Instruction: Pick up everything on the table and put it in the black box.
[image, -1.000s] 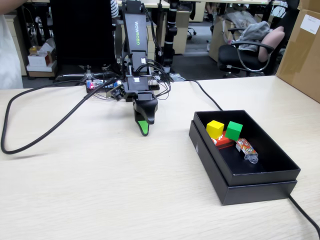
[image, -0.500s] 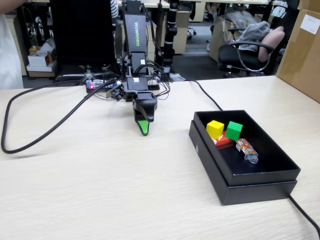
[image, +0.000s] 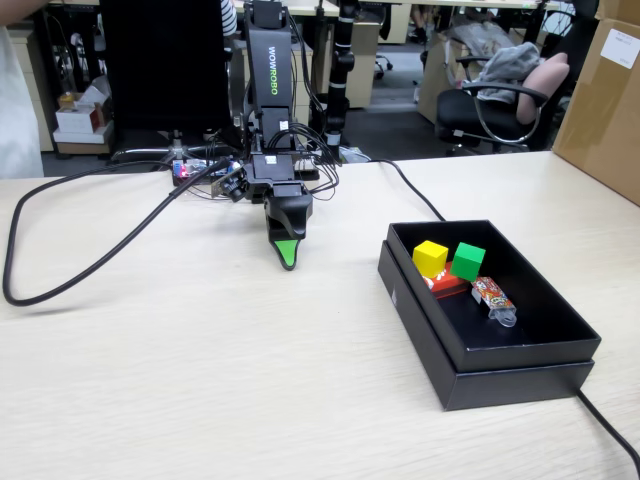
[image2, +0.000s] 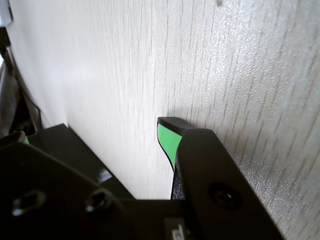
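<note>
On the wide beige wood-grain table (image: 150, 390), a black cable (image: 60, 280) loops in from the left of the fixed view toward the black arm (image: 268, 90), whose gripper (image: 287, 256) points down at bare tabletop, its green-padded tip just above the surface. Only one tip shows in the fixed view, but in the wrist view the gripper (image2: 170, 140) offers two green pads (the jaws are apart). To the right sits the shallow matte black box (image: 500, 375), holding one yellow cube (image: 430, 258), one green cube (image: 467, 261), one red block (image: 447, 285) partly hidden beneath them, and one clear-wrapped orange-patterned packet (image: 493, 298).
</note>
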